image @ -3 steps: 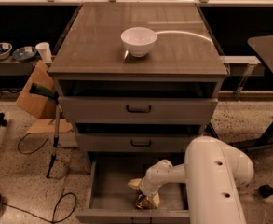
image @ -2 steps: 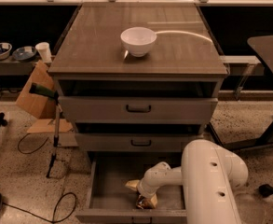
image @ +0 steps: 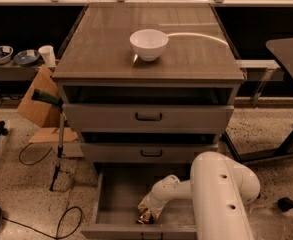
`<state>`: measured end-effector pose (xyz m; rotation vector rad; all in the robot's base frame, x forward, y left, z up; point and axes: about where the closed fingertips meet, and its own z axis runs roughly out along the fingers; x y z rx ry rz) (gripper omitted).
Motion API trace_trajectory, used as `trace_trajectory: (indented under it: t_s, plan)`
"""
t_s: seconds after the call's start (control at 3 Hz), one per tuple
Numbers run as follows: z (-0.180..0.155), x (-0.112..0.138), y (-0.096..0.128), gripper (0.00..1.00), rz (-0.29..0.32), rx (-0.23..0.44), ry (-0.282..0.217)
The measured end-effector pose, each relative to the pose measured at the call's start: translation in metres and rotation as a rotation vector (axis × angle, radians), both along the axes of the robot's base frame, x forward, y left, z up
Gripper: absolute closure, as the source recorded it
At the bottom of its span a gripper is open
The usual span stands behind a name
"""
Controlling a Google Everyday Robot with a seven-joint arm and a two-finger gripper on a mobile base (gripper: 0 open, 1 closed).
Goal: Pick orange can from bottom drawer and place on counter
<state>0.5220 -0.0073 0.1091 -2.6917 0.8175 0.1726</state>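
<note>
The bottom drawer is pulled open at the foot of the cabinet. My white arm reaches down into it from the right. The gripper is low inside the drawer, near its front wall. The orange can shows as a small shiny orange-brown patch right at the gripper's tip, mostly hidden by it. The counter is the wood-grain top of the cabinet, well above the gripper.
A white bowl stands on the counter. Two wider drawers sit slightly open above the bottom one. Cardboard, a pole tool and cables lie on the floor at left. A dark table stands at right.
The arm and gripper have shifted slightly left inside the bottom drawer, staying low over the can.
</note>
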Motion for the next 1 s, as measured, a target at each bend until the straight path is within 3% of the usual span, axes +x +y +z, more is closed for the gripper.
trace_trajectory:
  t_s: [0.33,0.67,1.0]
  plan:
    - [0.011,0.001,-0.014,0.72,-0.038,-0.017,-0.013]
    - [0.047,0.003,-0.042,0.95,-0.095,-0.048,-0.051]
    - [0.092,-0.007,-0.064,1.0,-0.142,-0.065,-0.062]
